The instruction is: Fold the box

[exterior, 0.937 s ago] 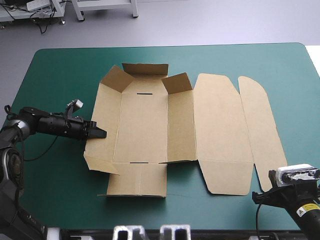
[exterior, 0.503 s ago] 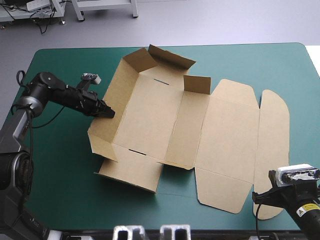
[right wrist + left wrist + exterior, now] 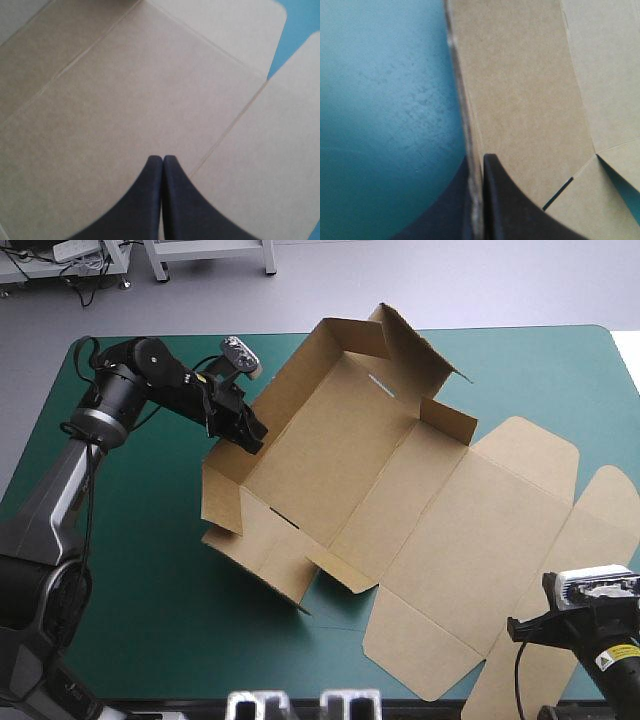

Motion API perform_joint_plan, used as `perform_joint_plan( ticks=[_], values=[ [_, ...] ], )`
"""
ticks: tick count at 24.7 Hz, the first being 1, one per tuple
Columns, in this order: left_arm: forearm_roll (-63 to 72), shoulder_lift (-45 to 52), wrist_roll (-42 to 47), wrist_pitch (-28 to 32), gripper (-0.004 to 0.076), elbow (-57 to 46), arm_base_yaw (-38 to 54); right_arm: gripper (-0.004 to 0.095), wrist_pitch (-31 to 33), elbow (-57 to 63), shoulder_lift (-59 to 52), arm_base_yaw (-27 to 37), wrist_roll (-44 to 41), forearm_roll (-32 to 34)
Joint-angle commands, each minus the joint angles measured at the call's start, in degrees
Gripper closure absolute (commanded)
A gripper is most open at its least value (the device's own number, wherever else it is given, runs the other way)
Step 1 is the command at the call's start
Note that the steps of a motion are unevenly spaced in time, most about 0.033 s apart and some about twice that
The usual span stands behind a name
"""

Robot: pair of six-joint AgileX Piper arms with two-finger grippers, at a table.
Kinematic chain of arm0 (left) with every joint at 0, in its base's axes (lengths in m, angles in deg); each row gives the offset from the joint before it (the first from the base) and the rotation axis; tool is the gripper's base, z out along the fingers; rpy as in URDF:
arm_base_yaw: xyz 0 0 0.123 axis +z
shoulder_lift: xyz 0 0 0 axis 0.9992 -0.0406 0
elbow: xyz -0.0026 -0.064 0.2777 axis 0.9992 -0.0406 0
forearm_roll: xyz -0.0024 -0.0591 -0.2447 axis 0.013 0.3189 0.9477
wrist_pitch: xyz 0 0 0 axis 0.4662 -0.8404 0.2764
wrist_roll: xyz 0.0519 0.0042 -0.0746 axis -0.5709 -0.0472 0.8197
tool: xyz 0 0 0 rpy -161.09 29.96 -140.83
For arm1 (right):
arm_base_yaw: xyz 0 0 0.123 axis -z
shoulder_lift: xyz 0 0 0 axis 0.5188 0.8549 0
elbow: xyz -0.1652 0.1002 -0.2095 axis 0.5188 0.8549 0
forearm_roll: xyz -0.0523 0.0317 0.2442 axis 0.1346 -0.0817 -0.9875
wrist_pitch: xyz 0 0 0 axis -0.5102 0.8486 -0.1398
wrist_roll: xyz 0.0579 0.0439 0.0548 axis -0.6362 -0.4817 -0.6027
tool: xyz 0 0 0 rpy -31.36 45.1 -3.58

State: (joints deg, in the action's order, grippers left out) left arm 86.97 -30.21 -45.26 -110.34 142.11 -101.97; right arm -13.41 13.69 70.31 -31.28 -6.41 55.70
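The brown box (image 3: pixel 340 460) lies slantwise across the table, its tray end with raised walls toward the far left and its flat lid panels toward the front right. My left gripper (image 3: pixel 255 438) is shut on the top edge of the tray's left wall. In the left wrist view, that wall's edge (image 3: pixel 465 100) runs between the black fingers of the left gripper (image 3: pixel 479 159). My right gripper (image 3: pixel 162 159) is shut with nothing in it, hovering over the flat lid board (image 3: pixel 125 100). In the high view the right arm (image 3: pixel 590 625) sits at the front right corner, its fingers hidden.
The lid's outer flap (image 3: pixel 590 530) reaches toward the table's right edge and the front edge beside the right arm. Bare teal-green cover (image 3: pixel 140 580) shows at the front left and along the far right.
My left gripper has swung toward the far edge, holding the wall. The whole box turned with it, tray end going far and lid end coming toward the front right. The right arm stayed put.
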Motion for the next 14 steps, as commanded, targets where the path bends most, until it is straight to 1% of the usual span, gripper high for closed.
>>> perform_joint_plan(
  ticks=[1,2,5,9,11,12,14],
  values=[
    [-4.0,2.8,-1.0,5.0,0.0734,2.0,-4.1,0.0928,-9.1,-1.6,1.7,-0.1,-0.1,-0.1],
    [-8.4,2.8,0.7,8.7,0.0734,2.0,-6.5,0.0928,-10.4,-1.8,3.6,-0.1,-3.1,-1.1],
    [-16.8,2.8,1.2,16.2,0.0734,2.0,-10.4,0.0928,-10.4,-2.9,7.2,-0.1,-1.1,-4.6],
    [-28.2,2.7,1.4,26.3,0.0734,2.0,-13.9,0.0928,-11.0,-6.4,12.1,-0.1,0.0,-5.1],
    [-31.0,2.7,1.2,29.5,0.0734,2.1,-14.2,0.0928,-12.0,-8.6,13.8,-0.1,0.0,-6.6],
    [-31.0,2.7,-0.3,30.4,0.0734,2.1,-14.4,0.0928,-12.0,-11.0,15.4,-0.1,0.0,-8.4],
    [-29.0,2.7,-3.1,29.6,0.0734,2.1,-14.4,0.0928,-11.8,-13.7,17.8,-0.1,0.2,-8.6]
  ],
)
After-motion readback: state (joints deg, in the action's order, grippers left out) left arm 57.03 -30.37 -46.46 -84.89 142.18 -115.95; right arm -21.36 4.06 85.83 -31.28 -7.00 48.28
